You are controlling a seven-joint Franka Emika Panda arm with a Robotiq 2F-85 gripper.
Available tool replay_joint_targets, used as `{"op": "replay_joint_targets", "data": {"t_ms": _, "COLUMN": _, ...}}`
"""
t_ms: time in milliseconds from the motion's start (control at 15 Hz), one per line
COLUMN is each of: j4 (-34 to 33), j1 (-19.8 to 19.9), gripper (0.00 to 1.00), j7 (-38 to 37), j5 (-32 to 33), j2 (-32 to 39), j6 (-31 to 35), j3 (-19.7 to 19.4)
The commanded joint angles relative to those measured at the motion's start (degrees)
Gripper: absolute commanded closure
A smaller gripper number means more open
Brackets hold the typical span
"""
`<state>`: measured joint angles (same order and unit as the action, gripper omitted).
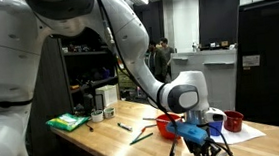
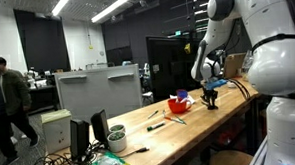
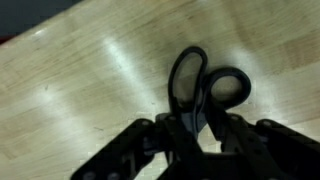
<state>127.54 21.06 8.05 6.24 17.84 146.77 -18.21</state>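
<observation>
**Ana:** Where do the scissors (image 3: 207, 104) lie from the gripper (image 3: 200, 138)?

**Ben:** In the wrist view they're flat on the pale wooden tabletop (image 3: 80, 90). The handle loops sit at twelve o'clock from the jaws. The long axis runs almost six to twelve, tipped a touch towards one, and the blade end passes down between the fingers (image 3: 140, 138), out of sight.

**Ana:** And the jaws?

**Ben:** Narrow, drawn in on either side of the shank just below the loops. I can't tell whether the pads actually press on it, because the dark fingers blur into the dark handles.

**Ana:** How do the scissors look?

**Ben:** The handles are black and uneven: the left loop is a tall oval and the right one is rounder.

**Ana:** What's nearby?

**Ben:** In an exterior view the gripper (image 1: 199, 135) is low over the table. A red bowl (image 1: 167, 122) sits near it at ten o'clock and a red cup (image 1: 233, 121) at two
</observation>
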Motion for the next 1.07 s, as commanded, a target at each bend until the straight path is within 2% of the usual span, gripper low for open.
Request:
{"op": "replay_joint_targets", "data": {"t_ms": 0, "j4": 1.97, "j1": -1.23, "gripper": 0.72, "j7": -2.04, "j5": 2.45, "j2": -1.01, "j6": 1.43, "j3": -1.04}}
{"op": "replay_joint_targets", "data": {"t_ms": 67, "j4": 2.05, "j1": -1.34, "gripper": 0.68, "j7": -2.29, "j5": 2.88, "j2": -0.97, "j6": 1.65, "j3": -1.15}}
{"op": "replay_joint_targets", "data": {"t_ms": 133, "j4": 2.13, "j1": -1.41, "gripper": 0.69, "j7": -2.47, "j5": 3.25, "j2": -1.07, "j6": 1.74, "j3": -1.21}}
{"op": "replay_joint_targets", "data": {"t_ms": 200, "j4": 2.16, "j1": -1.48, "gripper": 0.63, "j7": -2.58, "j5": 3.52, "j2": -1.12, "j6": 1.67, "j3": -1.3}}
{"op": "replay_joint_targets", "data": {"t_ms": 467, "j4": 2.04, "j1": -1.88, "gripper": 0.53, "j7": -3.31, "j5": 4.76, "j2": -0.64, "j6": 1.62, "j3": -1.76}}
{"op": "replay_joint_targets", "data": {"t_ms": 600, "j4": 1.9, "j1": -2.0, "gripper": 0.7, "j7": -3.72, "j5": 4.91, "j2": -0.51, "j6": 1.55, "j3": -1.88}}
{"op": "replay_joint_targets", "data": {"t_ms": 667, "j4": 1.78, "j1": -2.04, "gripper": 0.82, "j7": -3.92, "j5": 4.93, "j2": -0.38, "j6": 1.48, "j3": -1.91}}
{"op": "replay_joint_targets", "data": {"t_ms": 800, "j4": 1.6, "j1": -2.15, "gripper": 0.95, "j7": -4.21, "j5": 4.93, "j2": -0.21, "j6": 1.32, "j3": -1.95}}
{"op": "replay_joint_targets", "data": {"t_ms": 867, "j4": 1.6, "j1": -2.22, "gripper": 1.0, "j7": -4.34, "j5": 4.98, "j2": -0.17, "j6": 1.26, "j3": -2.0}}
{"op": "replay_joint_targets", "data": {"t_ms": 1000, "j4": 1.45, "j1": -2.25, "gripper": 1.0, "j7": -4.7, "j5": 5.23, "j2": -0.07, "j6": 1.29, "j3": -2.16}}
